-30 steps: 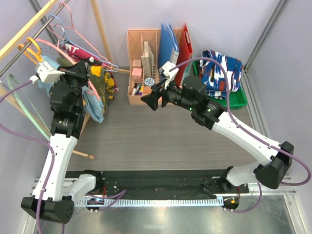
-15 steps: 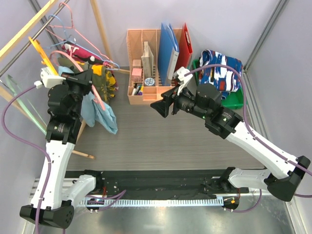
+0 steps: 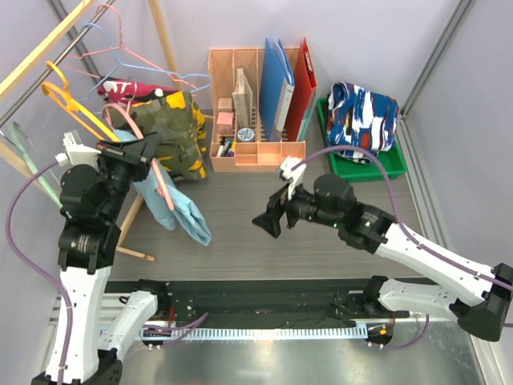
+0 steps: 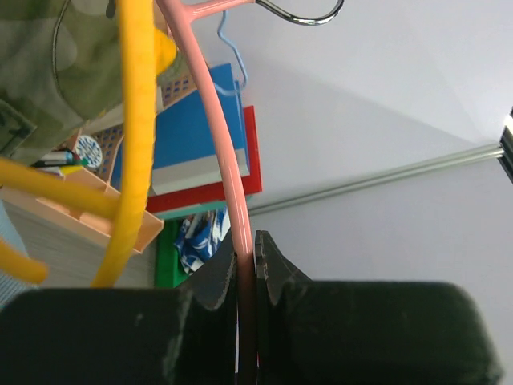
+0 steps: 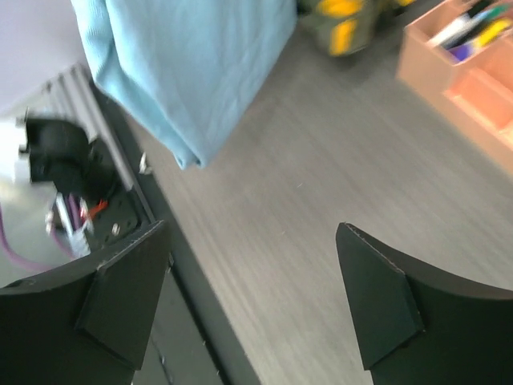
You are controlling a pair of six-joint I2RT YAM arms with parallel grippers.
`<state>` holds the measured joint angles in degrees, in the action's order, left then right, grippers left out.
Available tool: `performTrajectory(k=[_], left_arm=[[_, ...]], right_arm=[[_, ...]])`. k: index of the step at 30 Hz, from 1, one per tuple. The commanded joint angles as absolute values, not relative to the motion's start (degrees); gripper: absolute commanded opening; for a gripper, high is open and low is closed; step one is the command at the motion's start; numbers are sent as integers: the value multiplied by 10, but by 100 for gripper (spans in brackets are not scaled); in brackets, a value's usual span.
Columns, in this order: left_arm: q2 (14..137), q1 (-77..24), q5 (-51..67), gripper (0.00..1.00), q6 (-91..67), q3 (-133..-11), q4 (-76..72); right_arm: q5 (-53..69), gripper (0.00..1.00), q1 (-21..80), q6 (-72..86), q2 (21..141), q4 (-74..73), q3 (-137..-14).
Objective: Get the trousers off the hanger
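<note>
My left gripper (image 3: 148,152) is shut on the rod of a pink hanger (image 3: 164,188); in the left wrist view both jaws pinch that pink hanger (image 4: 216,120) at my left gripper (image 4: 247,250). Light blue trousers (image 3: 178,210) hang from it over the table. Yellow-olive camouflage trousers (image 3: 180,132) and a pink camouflage pair (image 3: 132,88) hang behind, on the rack. A navy-white-red printed pair (image 3: 365,112) lies in the green bin (image 3: 361,167). My right gripper (image 3: 266,221) is open and empty, to the right of the blue cloth. Its wrist view shows the light blue trousers (image 5: 192,64) ahead of the right gripper (image 5: 252,233).
A yellow hanger (image 3: 72,100) and several wire hangers hang on the rail at the far left. A wooden organizer (image 3: 248,148) with blue and red folders stands at the back. A wooden stick (image 3: 132,253) lies near the left arm. A black strip (image 3: 264,301) runs along the near edge.
My left gripper has pulled the pink hanger with the light blue trousers away from the rack, nearer and to the right. My right arm has drawn back toward the near edge, its jaws wider.
</note>
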<state>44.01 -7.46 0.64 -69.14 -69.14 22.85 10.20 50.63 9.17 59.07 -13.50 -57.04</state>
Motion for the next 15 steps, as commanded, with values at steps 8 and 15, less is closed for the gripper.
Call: performTrajectory(k=[8,15], left_arm=[[371,-76,141,0,-770,-712,152],[359,-83,160,0,-795,-694,147]], right_arm=[[18,99,665,-11,724,124,-586],[35,99,686,-9,836,252,-682]])
